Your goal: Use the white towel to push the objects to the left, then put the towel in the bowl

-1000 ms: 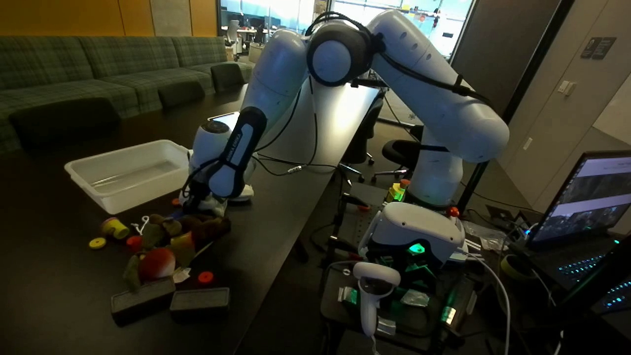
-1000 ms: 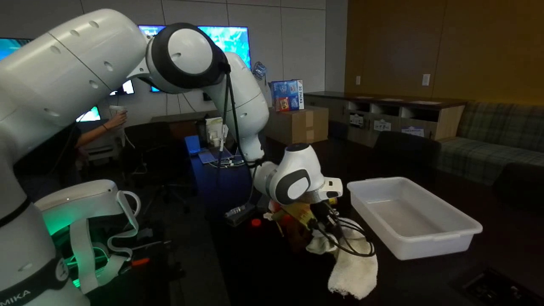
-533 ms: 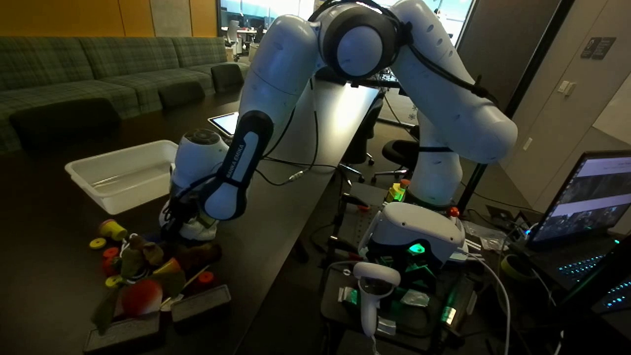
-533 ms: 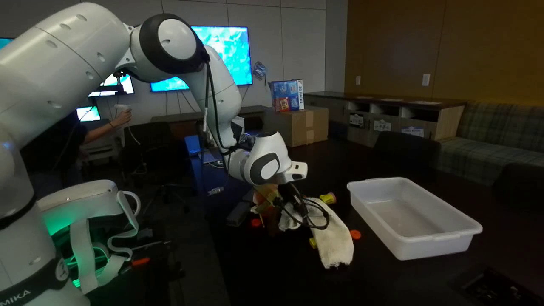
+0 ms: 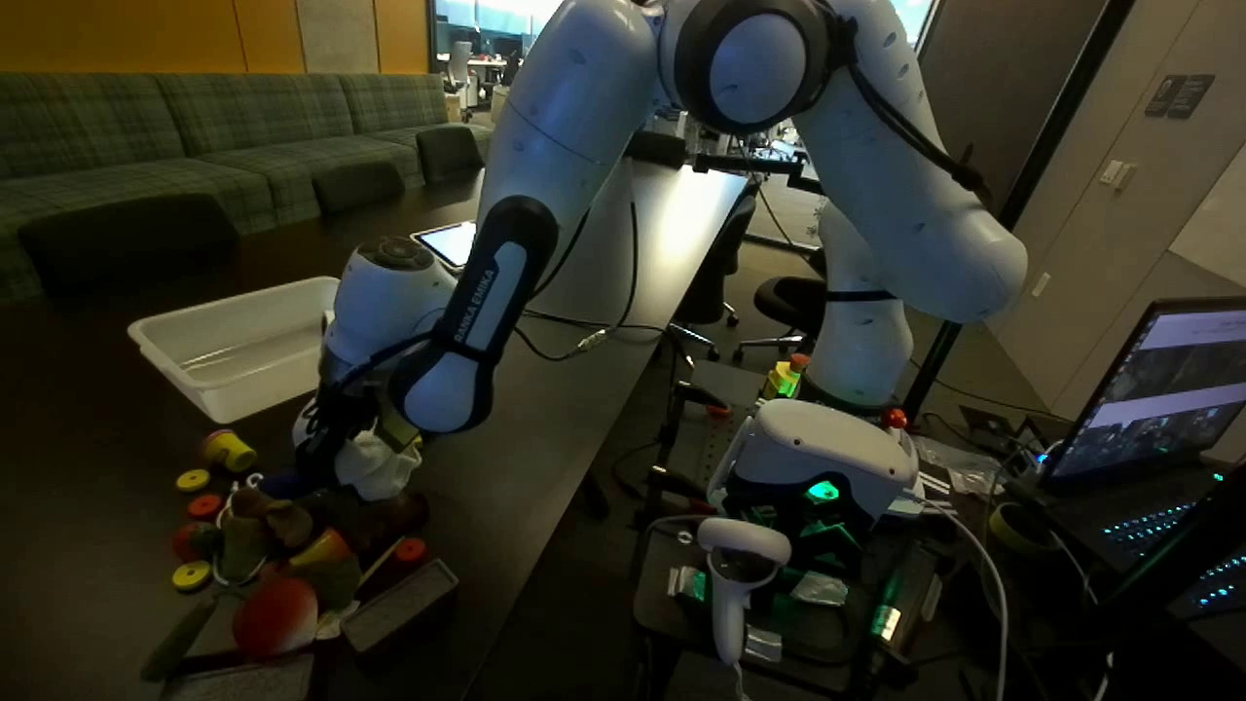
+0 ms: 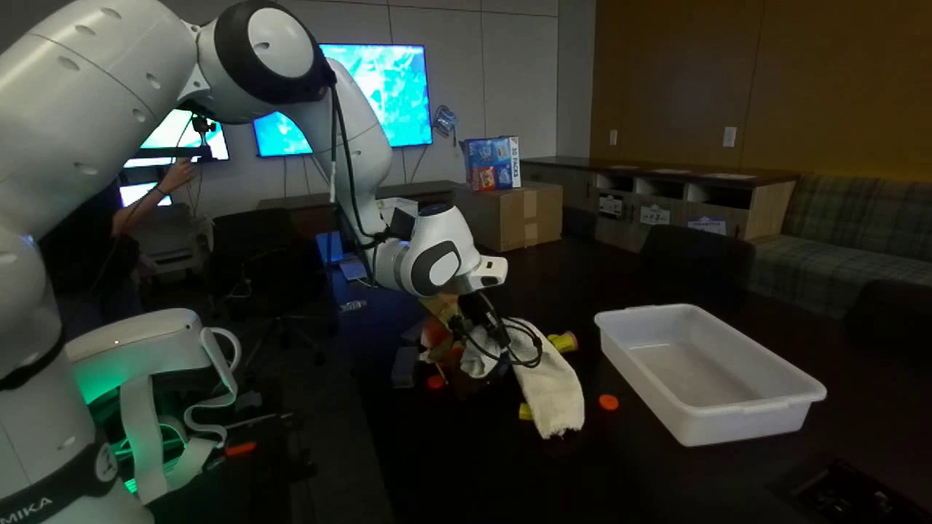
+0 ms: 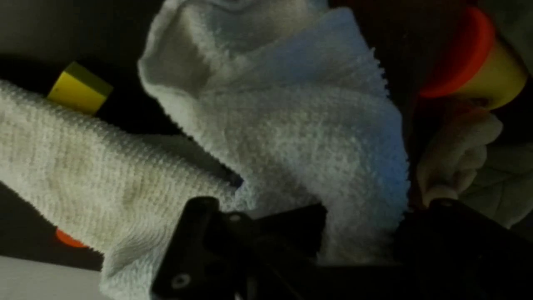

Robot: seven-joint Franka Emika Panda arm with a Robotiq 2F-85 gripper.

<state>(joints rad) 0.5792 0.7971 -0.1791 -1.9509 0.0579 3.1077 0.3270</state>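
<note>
My gripper (image 7: 358, 233) is shut on the white towel (image 7: 304, 125), with cloth bunched between its dark fingers. In an exterior view the towel (image 6: 550, 389) hangs and trails on the dark table beside the gripper (image 6: 502, 349). The objects lie in a loose pile by the gripper: a red-and-white round thing (image 5: 275, 618), a yellow cup (image 5: 229, 451), a red lid (image 5: 409, 551), yellow lids (image 5: 192, 576) and a grey block (image 5: 401, 606). A yellow piece (image 7: 79, 89) touches the towel's edge in the wrist view. The bowl, a white rectangular tub (image 6: 641, 375), holds nothing.
An orange lid (image 6: 608, 402) lies between towel and tub. The table's edge runs near the grey block. A black cable (image 6: 535, 356) loops by the gripper. A white headset (image 5: 823, 448) stands on a cart beside the arm's base. A tablet (image 5: 448, 243) lies farther back.
The gripper and towel have moved along the table, away from the tub. The pile has been pushed along; the round thing and grey blocks have shifted, and lids have come into view.
</note>
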